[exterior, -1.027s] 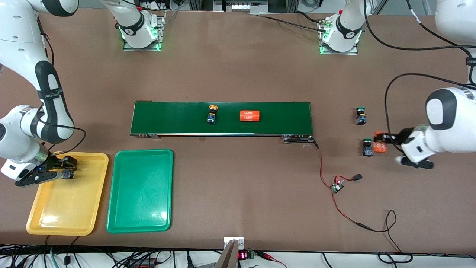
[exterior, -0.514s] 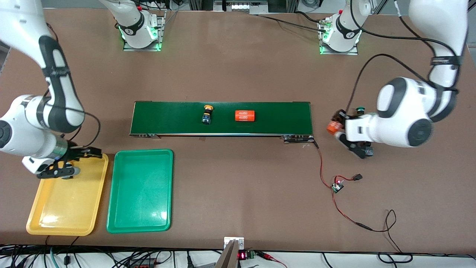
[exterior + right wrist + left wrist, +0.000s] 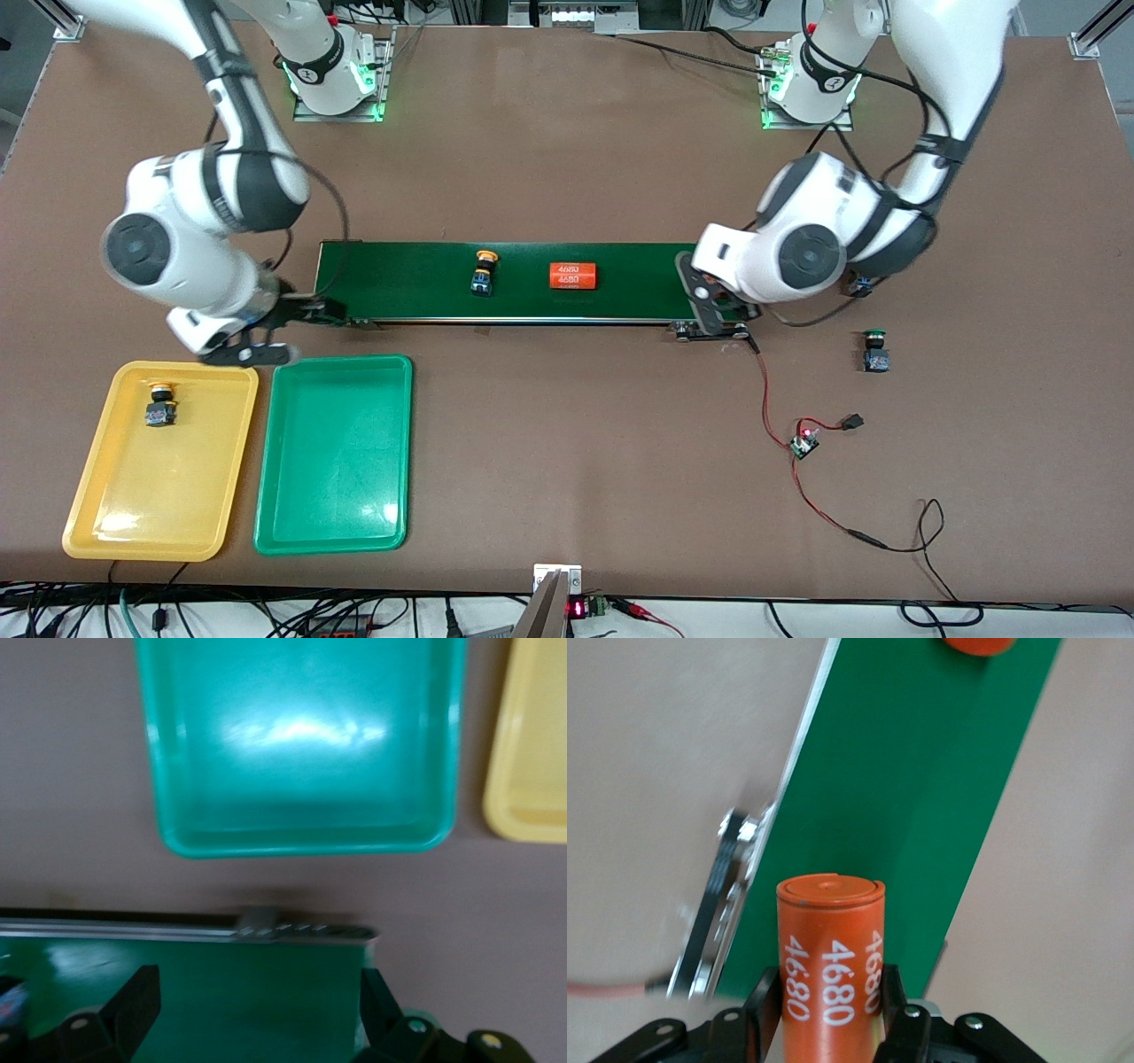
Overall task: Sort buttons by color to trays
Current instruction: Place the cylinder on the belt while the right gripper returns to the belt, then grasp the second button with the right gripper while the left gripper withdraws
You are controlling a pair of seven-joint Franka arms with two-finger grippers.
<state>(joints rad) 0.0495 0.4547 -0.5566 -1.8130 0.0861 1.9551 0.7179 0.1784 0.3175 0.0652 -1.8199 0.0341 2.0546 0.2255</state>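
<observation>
One yellow button sits in your yellow tray, at the end nearest the belt. The second yellow button lies on the belt, beside an orange cylinder that lies nearer the left arm's end. The green tray lies beside the yellow one. One green button stands on the worktop off the belt's end at the left arm's side; the other peeks out from under the left arm, farther from the camera. Your left gripper is over that belt end, fingers clamped on another orange cylinder. Your right gripper hangs with fingers spread wide and empty over the belt's other end, near both trays
</observation>
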